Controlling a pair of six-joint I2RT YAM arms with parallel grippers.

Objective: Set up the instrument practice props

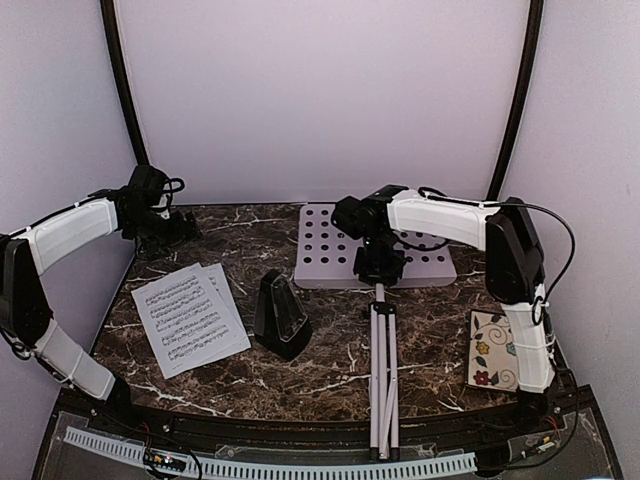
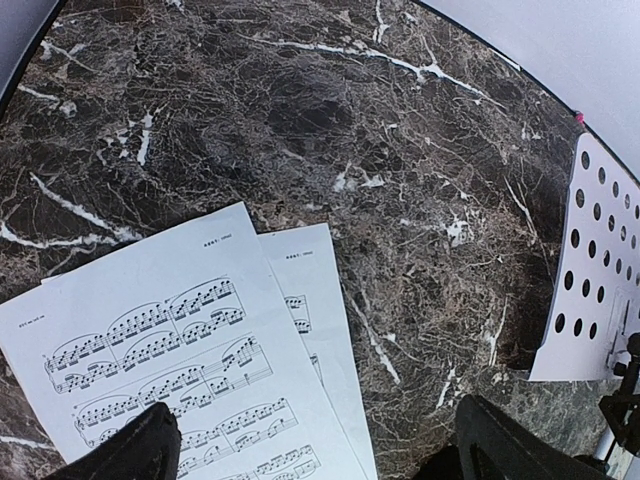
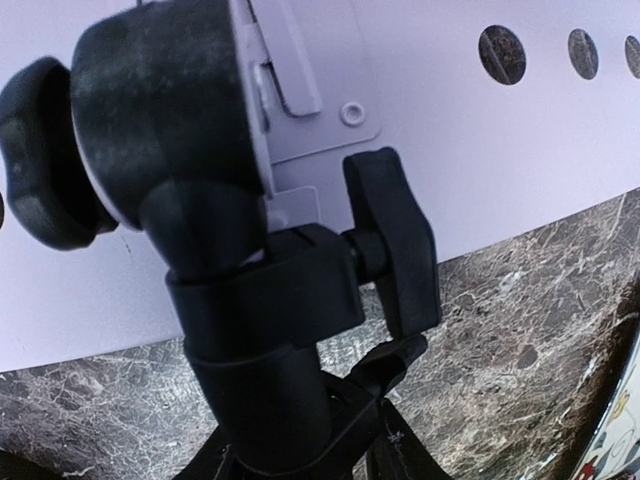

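Note:
The white music stand lies flat: its hole-dotted desk (image 1: 325, 258) is at the back centre and its silver tripod pole (image 1: 381, 370) runs toward the front edge. My right gripper (image 1: 379, 264) is closing on the stand's black neck collar (image 3: 262, 300), just below the desk (image 3: 450, 130) and beside the clamp knob (image 3: 395, 240). Two overlapping music sheets (image 1: 187, 316) lie at the left. The black pyramid metronome (image 1: 281, 315) stands upright between them and the pole. My left gripper (image 1: 178, 226) hangs open at the back left, above the sheets (image 2: 170, 350), holding nothing.
A floral-patterned tile (image 1: 492, 350) lies at the right edge beside my right arm. The desk's near corner (image 2: 600, 290) shows at the right of the left wrist view. Dark marble tabletop (image 1: 330, 360) separates the metronome and pole.

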